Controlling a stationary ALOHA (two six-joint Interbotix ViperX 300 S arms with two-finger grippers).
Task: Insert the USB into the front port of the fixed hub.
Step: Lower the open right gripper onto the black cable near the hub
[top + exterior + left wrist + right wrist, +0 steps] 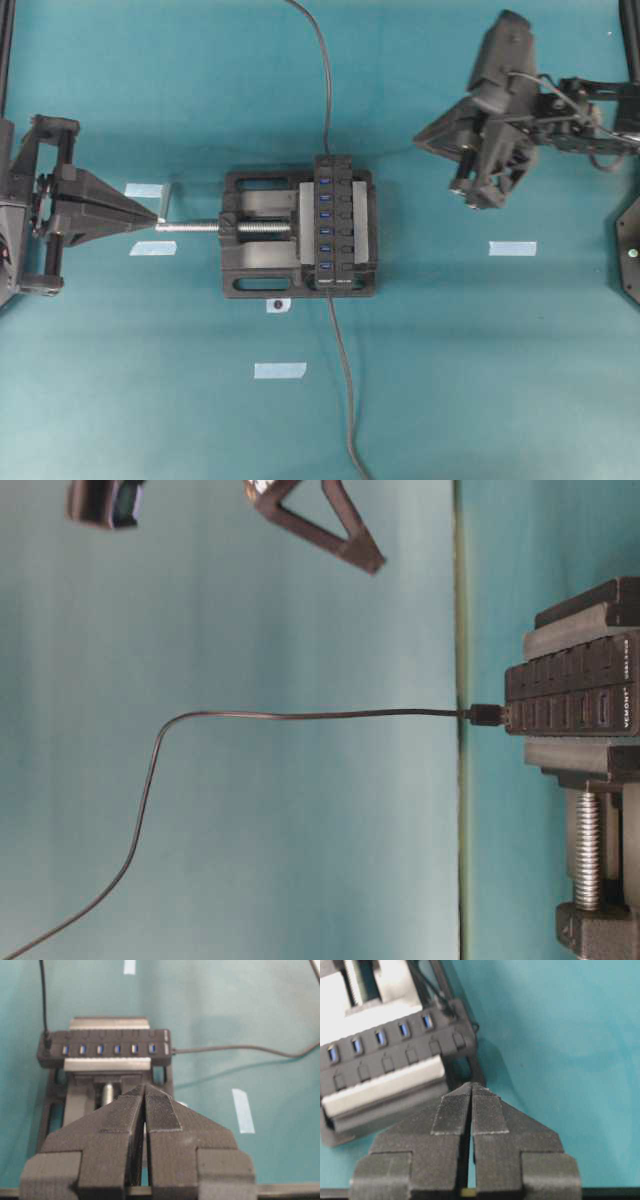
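So the small black USB plug (pixel 487 714) on its thin dark grey cable (pixel 300 716) is sitting pushed into the end slot of the long black hub with the row of blue ports (pixel 331 222), which is clamped in the wide black vise with the silver screw (pixel 250 228). Both claws are pinched together with nothing between them. The left gripper (pixel 157 221) is high above the table on the screw's side and the right gripper (pixel 470 192) hangs well off to the hub's other side, over the teal table (pixel 480 380).

light: bright, even | shadows: soft | wrist views: slightly blurred
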